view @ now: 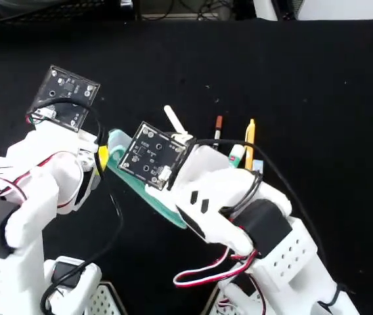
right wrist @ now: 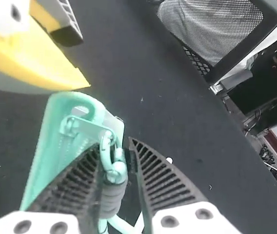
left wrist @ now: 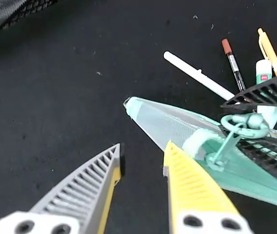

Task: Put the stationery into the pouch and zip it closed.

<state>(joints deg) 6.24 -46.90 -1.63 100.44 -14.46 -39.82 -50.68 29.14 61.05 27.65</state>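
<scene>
Teal pouch (left wrist: 165, 122), one; pens (left wrist: 197, 75), three

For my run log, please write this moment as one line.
left end effector: open, beside pouch | right end effector: shut on zipper pull | white pen, brown pen, orange pen: outside pouch

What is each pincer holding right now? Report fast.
Left pincer: open, holding nothing.
Right pincer: closed on the zipper pull.
</scene>
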